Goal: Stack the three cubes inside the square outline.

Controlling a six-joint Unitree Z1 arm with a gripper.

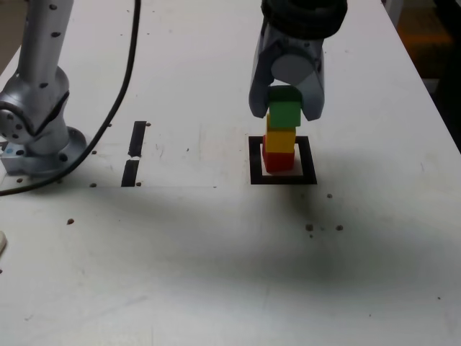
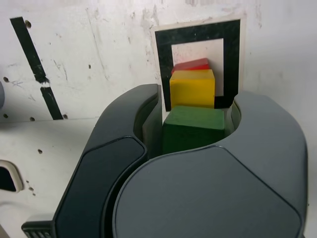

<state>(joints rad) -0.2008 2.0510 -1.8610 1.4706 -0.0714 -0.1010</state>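
Observation:
Inside the square outline [image 1: 282,178] stands the red cube [image 1: 277,160], with the yellow cube [image 1: 281,139] on top of it. The green cube [image 1: 285,117] is held just above the yellow one, set slightly toward the exterior view's right. My gripper [image 1: 286,107] comes down from above and is shut on the green cube, one finger on each side. In the wrist view the green cube [image 2: 193,130] sits between the dark fingers of my gripper [image 2: 193,118]. Beyond it are the yellow cube [image 2: 192,88], a sliver of the red cube [image 2: 190,65] and the square outline [image 2: 163,64].
The arm's silver base [image 1: 36,122] stands at the exterior view's left, with a black cable [image 1: 124,79] running past it. Two short black strips [image 1: 137,138] lie between the base and the outline. The white table's edge [image 1: 432,94] runs along the right.

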